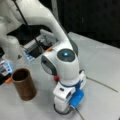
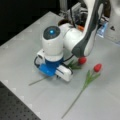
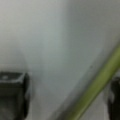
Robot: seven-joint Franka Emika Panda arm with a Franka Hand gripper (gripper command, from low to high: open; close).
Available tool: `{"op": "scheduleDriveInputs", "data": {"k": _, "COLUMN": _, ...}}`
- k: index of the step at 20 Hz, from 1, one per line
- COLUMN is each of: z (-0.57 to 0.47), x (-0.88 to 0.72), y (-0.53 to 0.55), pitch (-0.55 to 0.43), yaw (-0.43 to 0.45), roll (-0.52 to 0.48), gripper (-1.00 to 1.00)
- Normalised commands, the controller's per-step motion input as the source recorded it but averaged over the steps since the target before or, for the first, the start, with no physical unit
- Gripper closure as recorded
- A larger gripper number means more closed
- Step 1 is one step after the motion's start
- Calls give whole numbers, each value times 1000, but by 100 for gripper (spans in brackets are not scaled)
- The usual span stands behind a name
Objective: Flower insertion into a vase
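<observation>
The white-and-blue gripper (image 2: 58,75) is down on the grey table (image 2: 22,50), fingers (image 3: 15,95) spread wide either side of a thin green flower stem (image 3: 100,85) lying flat, placed to close on it. The brown wood-grain cylindrical vase (image 1: 23,83) stands upright and empty toward a front view's left table edge, while a second red-budded flower (image 2: 96,68) lies apart.

A green stem (image 3: 100,82) slants between the pincer's (image 3: 67,97) spread fingers (image 3: 15,92).

A grey table (image 1: 105,65) carries cluttered equipment (image 1: 35,46) at a front view's top left.
</observation>
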Motion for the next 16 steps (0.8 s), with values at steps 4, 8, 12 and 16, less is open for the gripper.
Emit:
{"op": "scheduleDriveInputs", "data": {"k": 4, "z": -132, "x": 2, "y": -70, "pitch": -4, "yaw": -81, "roll": 84, "gripper": 100}}
{"op": "scheduleDriveInputs", "data": {"k": 8, "z": -102, "x": -27, "y": -56, "pitch": 5, "yaw": -65, "roll": 90, "gripper": 100}}
{"op": "scheduleDriveInputs", "data": {"k": 12, "z": 33, "x": -65, "y": -26, "pitch": 30, "yaw": -70, "roll": 91, "gripper": 100}}
{"op": "scheduleDriveInputs", "data": {"k": 16, "z": 309, "x": -139, "y": 40, "pitch": 89, "yaw": -91, "roll": 104, "gripper": 100}}
